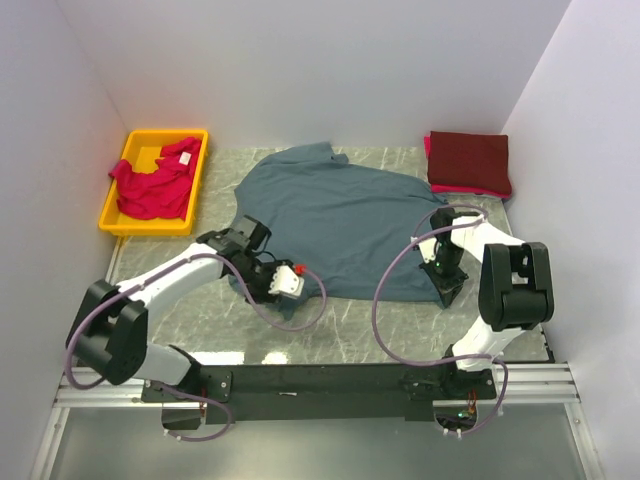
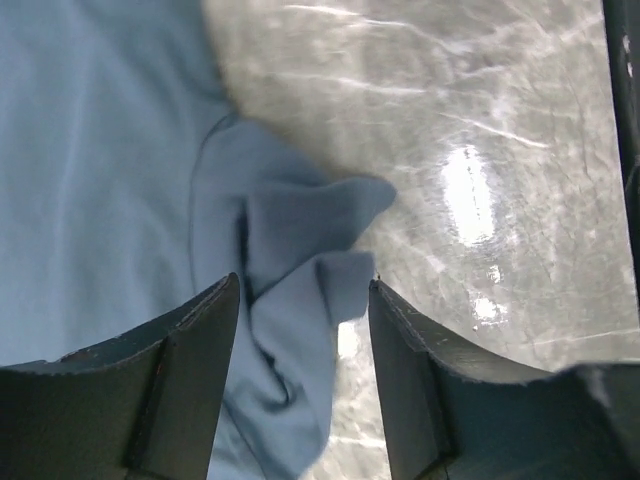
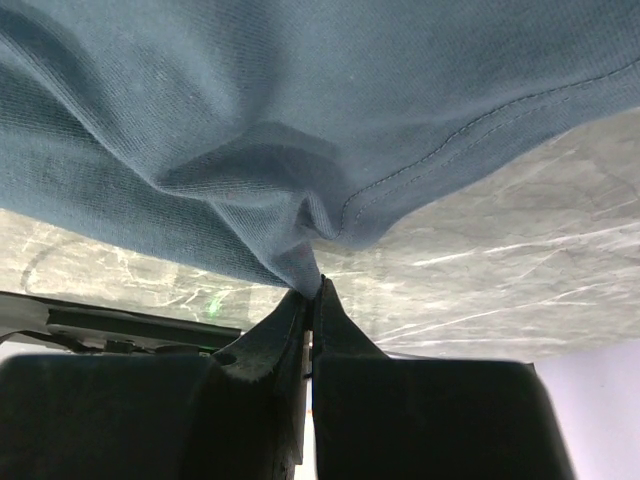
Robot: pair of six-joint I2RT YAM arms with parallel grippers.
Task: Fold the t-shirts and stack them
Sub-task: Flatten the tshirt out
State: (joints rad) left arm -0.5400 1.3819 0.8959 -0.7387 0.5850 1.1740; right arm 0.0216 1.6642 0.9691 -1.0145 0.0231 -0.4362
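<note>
Bin [image 1: 150, 228] left, shirt [image 1: 340, 215] centre, stack [image 1: 470, 160] right

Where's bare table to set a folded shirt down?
Bare table: the near strip between the blue-grey shirt and the arm bases; a narrow gap between the yellow bin and that shirt. Crowded: centre under the shirt, right rear by the maroon stack, left gripper and right gripper at its near corners.

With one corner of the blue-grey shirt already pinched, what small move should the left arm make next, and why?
Probably close the left gripper. It stands open astride a bunched edge of the blue-grey t-shirt, while the right gripper is already shut on the shirt's other near corner. A second grip seems needed before both arms can lift or fold the cloth.
</note>
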